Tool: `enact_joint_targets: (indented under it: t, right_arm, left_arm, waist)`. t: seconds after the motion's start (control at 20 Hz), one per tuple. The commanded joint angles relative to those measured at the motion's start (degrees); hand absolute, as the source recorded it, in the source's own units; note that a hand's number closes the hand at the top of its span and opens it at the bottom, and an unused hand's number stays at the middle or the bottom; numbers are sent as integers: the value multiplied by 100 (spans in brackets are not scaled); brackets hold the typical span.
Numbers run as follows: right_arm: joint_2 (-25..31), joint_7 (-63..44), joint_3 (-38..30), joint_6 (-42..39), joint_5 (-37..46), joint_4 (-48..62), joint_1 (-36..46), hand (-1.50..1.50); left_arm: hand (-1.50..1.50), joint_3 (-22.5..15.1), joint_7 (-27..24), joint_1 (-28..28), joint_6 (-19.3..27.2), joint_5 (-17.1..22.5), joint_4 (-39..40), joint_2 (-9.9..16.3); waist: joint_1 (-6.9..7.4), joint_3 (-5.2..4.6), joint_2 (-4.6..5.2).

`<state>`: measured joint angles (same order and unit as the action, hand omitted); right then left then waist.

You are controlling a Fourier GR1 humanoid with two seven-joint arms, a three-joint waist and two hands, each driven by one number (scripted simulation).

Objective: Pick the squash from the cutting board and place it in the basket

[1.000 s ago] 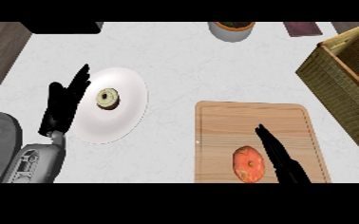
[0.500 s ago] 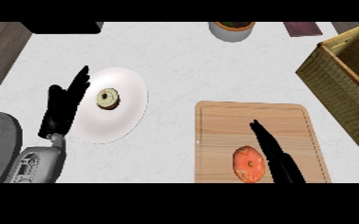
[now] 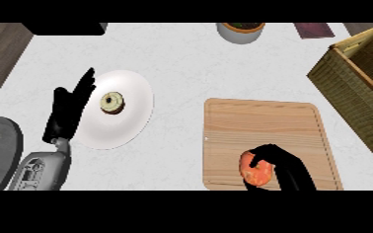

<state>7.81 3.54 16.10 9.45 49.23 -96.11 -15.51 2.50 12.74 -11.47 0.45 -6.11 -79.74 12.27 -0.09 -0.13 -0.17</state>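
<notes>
The squash [image 3: 255,172] is a small, rounded, orange-red item with paler mottling. It lies on the cutting board [image 3: 266,128], at the near edge of the board's surface, slightly left of the board's centre line. Its right side and top are partly hidden. The cutting board is a light wooden rectangle with rounded corners and a routed groove inside its rim, lying flat. The basket [image 3: 342,81] is woven, olive-brown, with a paler rim; it stands just beside the board's far right corner, partly cut off by the view's right edge.
</notes>
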Motion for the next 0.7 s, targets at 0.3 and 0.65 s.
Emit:
enact_joint_targets:
  t: [0.3,0.65]
  right_arm:
    - [1648,-802,349,-2154,1607,-279,1020,150]
    - [1834,-936,192,-3679,1369,-1314,2118,150]
  left_arm:
    - [0,14,-92,-109,-79,-9,101,3]
    - [0,123,260,-188,-174,78,-90,81]
  waist:
    - [171,-26,36]
    - [42,9,12]
